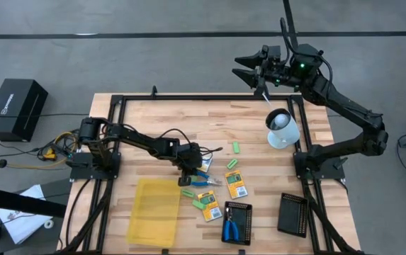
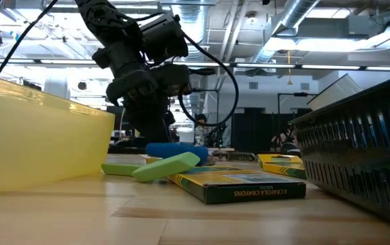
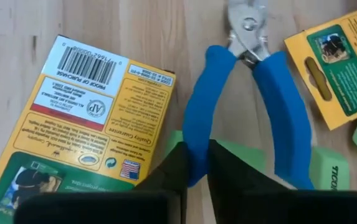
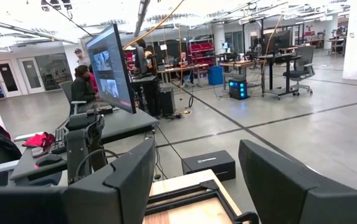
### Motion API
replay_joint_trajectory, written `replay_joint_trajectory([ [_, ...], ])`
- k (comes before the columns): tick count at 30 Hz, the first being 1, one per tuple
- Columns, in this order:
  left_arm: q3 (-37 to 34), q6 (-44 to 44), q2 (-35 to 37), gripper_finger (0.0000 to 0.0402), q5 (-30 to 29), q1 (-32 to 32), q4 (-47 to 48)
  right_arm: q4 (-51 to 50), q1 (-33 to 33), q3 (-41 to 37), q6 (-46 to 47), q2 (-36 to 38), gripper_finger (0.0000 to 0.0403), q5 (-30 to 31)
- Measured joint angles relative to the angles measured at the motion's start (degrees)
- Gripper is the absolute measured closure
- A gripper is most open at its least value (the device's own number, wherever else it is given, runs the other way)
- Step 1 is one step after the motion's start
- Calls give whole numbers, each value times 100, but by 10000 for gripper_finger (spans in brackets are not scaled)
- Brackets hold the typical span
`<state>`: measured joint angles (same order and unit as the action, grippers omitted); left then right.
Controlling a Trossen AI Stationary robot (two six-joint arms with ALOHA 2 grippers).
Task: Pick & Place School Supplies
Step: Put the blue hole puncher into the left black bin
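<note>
My left gripper (image 1: 187, 176) (image 3: 197, 158) is low over the table's middle, shut on one handle of a blue-handled tool (image 3: 271, 93) (image 1: 204, 177). A yellow-orange pack (image 3: 85, 124) lies flat beside it, with another (image 3: 337, 62) by the tool's metal head. Green blocks (image 3: 331, 174) lie under and beside the handles. More packs (image 1: 235, 183) (image 1: 208, 205) and green blocks (image 1: 237, 147) lie flat on the wood. A second blue tool (image 1: 231, 228) lies in a black ribbed tray (image 1: 241, 210). My right gripper (image 1: 249, 74) (image 4: 197, 186) is open, raised beyond the table's far edge. My left gripper pinches one blue handle (image 3: 198, 134) of the tool near its free end, between its two fingers. It comes from above, pointing down. The tool lies flat, its metal head (image 3: 248, 28) on the wood and its handles over a green block (image 3: 247, 155).
The translucent yellow tray (image 1: 153, 211) sits toward the table's near left, close to my left gripper. A second black ribbed tray (image 1: 292, 214) sits near the right edge. A white cup-like object (image 1: 282, 129) stands at the far right. Bare wood lies toward the far left.
</note>
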<state>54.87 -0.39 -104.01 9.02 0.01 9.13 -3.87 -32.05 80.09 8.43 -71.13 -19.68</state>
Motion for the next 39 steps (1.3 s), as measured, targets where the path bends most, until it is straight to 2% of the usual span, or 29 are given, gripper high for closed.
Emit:
replay_joint_trajectory([
  [6, 141, 3, 0, 376, -178, 17, -15, 1, 0, 0, 0, -2, 179, 0],
  [14, 978, 196, 99, 376, -214, 299, -122, 11, -88, -2, 1, -37, 179, -1],
  [18, 1460, 948, 182, 377, -156, 397, -50, 28, -193, -2, 2, -39, 179, 0],
  [21, 1870, 1633, 219, 377, 154, 399, 247, 148, -297, -2, 16, -37, 179, -48],
  [26, 2431, 2415, 189, 378, 185, 396, 941, 457, -498, 0, 17, -28, 179, -303],
  [35, 2581, 3172, 174, 378, 267, 330, 955, 476, -757, 0, 20, -31, 179, -310],
  [39, 2581, 3195, -10, 378, 409, 229, 941, 473, -789, 0, 20, -31, 179, -310],
])
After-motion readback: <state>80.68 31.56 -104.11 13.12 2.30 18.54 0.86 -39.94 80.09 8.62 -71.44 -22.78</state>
